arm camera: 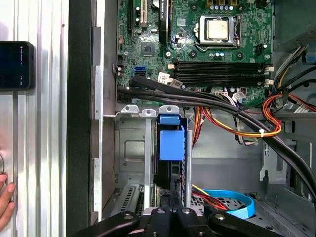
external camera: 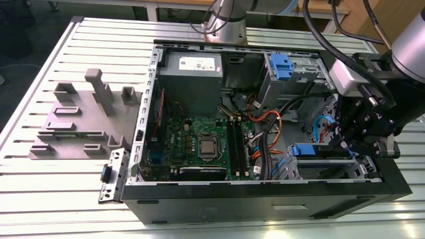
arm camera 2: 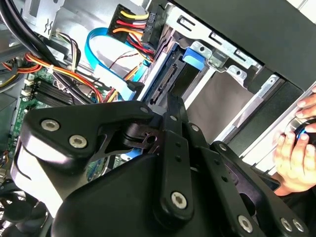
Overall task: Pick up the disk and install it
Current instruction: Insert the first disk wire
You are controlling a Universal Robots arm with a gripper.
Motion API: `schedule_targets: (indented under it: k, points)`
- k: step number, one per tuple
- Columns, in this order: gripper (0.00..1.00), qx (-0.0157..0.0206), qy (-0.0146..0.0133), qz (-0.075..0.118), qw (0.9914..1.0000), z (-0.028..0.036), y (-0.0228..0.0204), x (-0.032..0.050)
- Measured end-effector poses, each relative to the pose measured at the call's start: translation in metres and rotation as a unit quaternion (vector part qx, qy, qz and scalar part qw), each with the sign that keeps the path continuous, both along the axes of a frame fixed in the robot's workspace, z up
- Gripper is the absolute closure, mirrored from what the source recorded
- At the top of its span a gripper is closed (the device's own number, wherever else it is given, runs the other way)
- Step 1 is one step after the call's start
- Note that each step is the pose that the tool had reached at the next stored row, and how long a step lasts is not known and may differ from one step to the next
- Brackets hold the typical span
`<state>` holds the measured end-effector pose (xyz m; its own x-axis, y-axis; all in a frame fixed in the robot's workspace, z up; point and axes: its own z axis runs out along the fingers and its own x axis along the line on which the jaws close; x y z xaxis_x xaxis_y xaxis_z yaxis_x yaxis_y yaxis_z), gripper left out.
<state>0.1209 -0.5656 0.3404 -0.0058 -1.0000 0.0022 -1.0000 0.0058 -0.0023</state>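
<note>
Working at: the lower drive cage (external camera: 332,169) in the front corner of the open computer case (external camera: 265,198), which lies on its side on the slatted worktop (external camera: 59,199).
Disk (arm camera: 171,145): it stands on edge between the cage's metal rails. Its blue carrier end faces the motherboard (arm camera: 163,44), and its other end points back at my tool.
End effector (arm camera: 170,211): it sits right at the disk's near end, in line with the slot in both wrist views. It is shut, not clamped on the disk but only resting against it.
Step, as I judge it: seating the disk in its slot. It looks well into the cage, but I cannot confirm that the carrier has latched.
Alignment: I want the disk's flat faces parallel to the two rails and the push straight along the slot. Any tilt would likely jam the carrier against the sheet metal.
Speed: slow and steady, easing off as resistance rises, since a plastic carrier should click home without force.
Cables: the blue ribbon cable (arm camera: 232,200) lies just beside the tool and the orange and yellow harness (arm camera: 242,121) runs near the cage mouth. I would keep both outside the slot so that nothing is pinched.
Clearance: the arm's wrist hangs close above the cage wall in the exterior view, so I would avoid any sideways correction.
Bystander: a person's hand (arm camera 2: 296,148) rests just outside the case wall, so I would keep my motion inside the case.
</note>
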Motion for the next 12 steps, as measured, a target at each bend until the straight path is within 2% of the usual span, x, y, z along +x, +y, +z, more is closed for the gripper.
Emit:
schedule_targets:
  k: [12]
  points:
    - [0.89, 0.0000, 0.0000, 0.000, 1.00000, 0.0033, 0.0003, 0.0000]
